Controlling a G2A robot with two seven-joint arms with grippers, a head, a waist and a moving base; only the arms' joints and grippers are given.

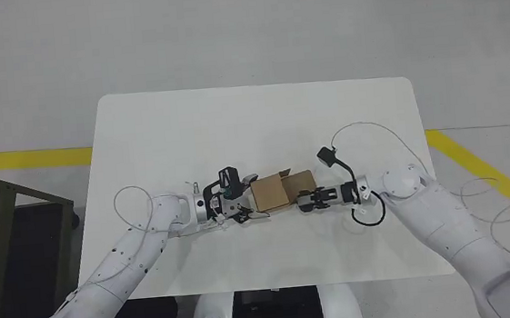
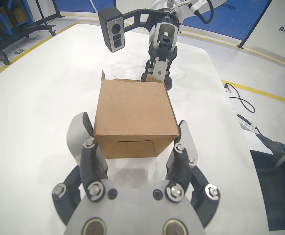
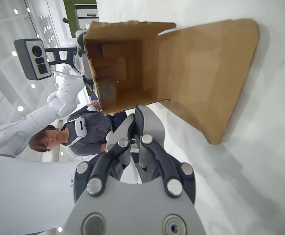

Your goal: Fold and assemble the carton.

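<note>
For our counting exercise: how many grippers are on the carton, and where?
2. The left gripper clasps the carton at its closed end, a finger on each side. The right gripper is shut on a wall edge at its open end, beside the outspread flap.

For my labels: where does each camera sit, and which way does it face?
Top view: above the arms, facing down at the table; both arms show.
Left wrist view: on that wrist, facing past the left gripper at the carton, its closed end.
Right wrist view: on that wrist, facing past the right gripper into the carton.
Shared: wrist views see the carton from opposite ends.
</note>
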